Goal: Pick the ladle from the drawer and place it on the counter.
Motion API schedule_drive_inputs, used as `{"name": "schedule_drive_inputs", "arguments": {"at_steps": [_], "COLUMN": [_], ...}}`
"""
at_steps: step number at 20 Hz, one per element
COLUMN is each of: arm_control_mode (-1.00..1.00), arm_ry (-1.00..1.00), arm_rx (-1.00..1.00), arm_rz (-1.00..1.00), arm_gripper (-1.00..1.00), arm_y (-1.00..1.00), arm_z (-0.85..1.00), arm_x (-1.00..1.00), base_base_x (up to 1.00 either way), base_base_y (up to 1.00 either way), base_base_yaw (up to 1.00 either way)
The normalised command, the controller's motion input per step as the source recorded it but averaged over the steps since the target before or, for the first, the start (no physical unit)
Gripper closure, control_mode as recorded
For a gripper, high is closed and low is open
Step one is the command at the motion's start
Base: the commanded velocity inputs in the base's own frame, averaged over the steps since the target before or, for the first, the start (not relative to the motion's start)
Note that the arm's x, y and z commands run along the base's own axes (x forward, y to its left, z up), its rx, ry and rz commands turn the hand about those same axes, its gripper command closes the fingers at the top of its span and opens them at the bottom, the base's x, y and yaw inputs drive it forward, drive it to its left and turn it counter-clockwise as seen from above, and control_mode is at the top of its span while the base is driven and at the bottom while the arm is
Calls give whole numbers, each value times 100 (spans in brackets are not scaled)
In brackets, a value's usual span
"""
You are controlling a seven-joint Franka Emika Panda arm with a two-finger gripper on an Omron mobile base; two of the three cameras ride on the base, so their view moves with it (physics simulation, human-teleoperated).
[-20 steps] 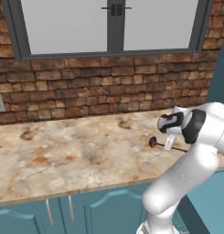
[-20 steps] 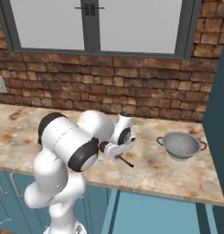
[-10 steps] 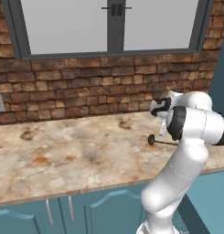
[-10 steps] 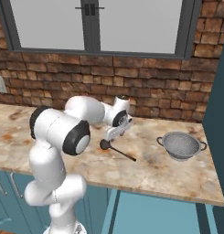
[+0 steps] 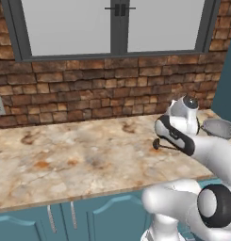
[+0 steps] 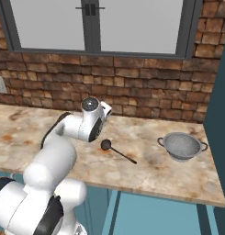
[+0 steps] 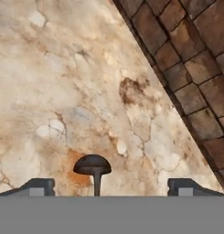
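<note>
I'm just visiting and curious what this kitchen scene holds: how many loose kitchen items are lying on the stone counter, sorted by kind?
Ladle: 1, dark, lying on the counter with its handle pointing toward the colander.
Colander-like metal bowl: 1, grey, with two side handles, near the counter's right end.
Total: 2 items.

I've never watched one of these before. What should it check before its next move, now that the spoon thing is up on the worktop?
1. Ladle lies on the counter: ok.
2. Gripper open, fingertips wide apart: ok.
3. Fingertips clear of the ladle's handle: ok, they have drawn away from it.
4. Ladle apart from the metal colander: ok.
5. Ladle well back from the counter's front edge: ok.
6. Drawer shut: cannot tell.
</note>
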Motion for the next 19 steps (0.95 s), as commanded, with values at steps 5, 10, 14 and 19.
{"name": "schedule_drive_inputs", "arguments": {"at_steps": [5,10,14,19], "arm_control_mode": [-100,-100,-100,-100], "arm_ry": [-44,-32,-16,-1], "arm_rx": [-1,0,0,0], "arm_rz": [1,6,4,3], "arm_gripper": [-100,-100,-100,-100], "arm_y": [45,22,16,16], "arm_z": [98,46,4,0], "arm_x": [-100,-100,-74,-44], "base_base_x": [0,0,0,0], "base_base_y": [0,0,0,0], "base_base_yaw": [0,0,0,0]}}
